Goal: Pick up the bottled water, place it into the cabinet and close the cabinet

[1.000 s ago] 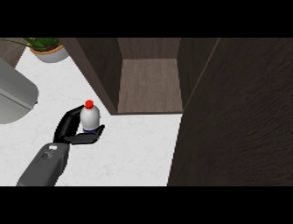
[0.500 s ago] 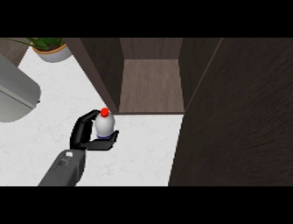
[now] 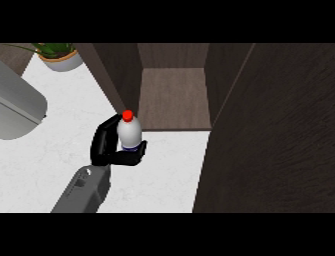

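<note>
- Near the bench's (image 3: pixel 30 170) far edge, just in front of the open cabinet (image 3: pixel 174 100), the bottled water (image 3: pixel 129 134) stands upright inside the left hand (image 3: pixel 105 152).
- That hand is clamped on the bottle: black fingers curl round its far and left side, and the thumb closes across the lower front. The right hand shows nowhere.
- The bottle's base is hidden by the hand, so I cannot tell whether it sits on the bench or is clear of it.
- The bottle is white-bodied with a dark band low down and a red cap (image 3: pixel 128 116). It is probably thin plastic, light to moderate in weight if full, and smooth enough to slide in a grasp.
- The walls would likely give under squeezing, and any water inside may slosh when tilted, so upright carrying suits it best.
- The best hold looks to be round the middle of the body, as now. The narrowing shoulder and cap offer less surface.
- The cabinet's shelf is bare where visible, with its opening just beyond the bottle.
- A tall dark panel (image 3: pixel 288 150) at the right, probably the open door, stands near the path.
- A potted plant (image 3: pixel 59 57) sits at the bench's far left corner, well apart.
</note>
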Controlling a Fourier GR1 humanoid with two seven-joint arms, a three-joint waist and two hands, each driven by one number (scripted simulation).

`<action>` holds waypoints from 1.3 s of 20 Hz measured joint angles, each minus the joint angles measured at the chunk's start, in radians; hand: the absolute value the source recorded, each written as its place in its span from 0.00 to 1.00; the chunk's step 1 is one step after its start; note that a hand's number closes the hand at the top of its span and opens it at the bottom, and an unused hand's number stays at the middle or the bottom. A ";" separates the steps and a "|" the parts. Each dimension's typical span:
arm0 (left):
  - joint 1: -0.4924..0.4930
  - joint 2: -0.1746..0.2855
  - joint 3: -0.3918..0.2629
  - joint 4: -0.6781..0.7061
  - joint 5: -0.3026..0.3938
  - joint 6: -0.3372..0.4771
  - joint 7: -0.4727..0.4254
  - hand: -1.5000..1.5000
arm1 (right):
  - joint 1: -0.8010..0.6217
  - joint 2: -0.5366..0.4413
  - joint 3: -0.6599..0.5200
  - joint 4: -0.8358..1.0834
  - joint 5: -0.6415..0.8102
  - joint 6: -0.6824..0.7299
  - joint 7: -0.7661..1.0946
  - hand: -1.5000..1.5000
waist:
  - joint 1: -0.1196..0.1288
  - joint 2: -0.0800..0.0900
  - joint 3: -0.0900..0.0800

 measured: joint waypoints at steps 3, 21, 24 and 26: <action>0.031 -0.002 -0.084 -0.114 0.068 0.045 0.078 1.00 | -0.005 -0.002 0.006 0.000 0.002 -0.011 0.007 0.00 | 0.001 0.000 0.000; -0.272 -0.004 -0.330 -0.151 0.242 0.462 0.357 1.00 | 0.083 -0.057 -0.003 -0.006 -0.020 -0.006 -0.098 0.00 | -0.016 0.007 0.000; -0.335 -0.004 -0.322 -0.090 0.284 0.485 0.375 1.00 | 0.078 -0.064 -0.026 -0.008 -0.030 0.000 -0.097 0.00 | -0.018 0.008 0.000; -0.367 -0.004 -0.312 -0.033 0.319 0.491 0.359 1.00 | 0.082 -0.072 -0.042 -0.011 -0.037 0.007 -0.101 0.00 | -0.023 0.010 0.000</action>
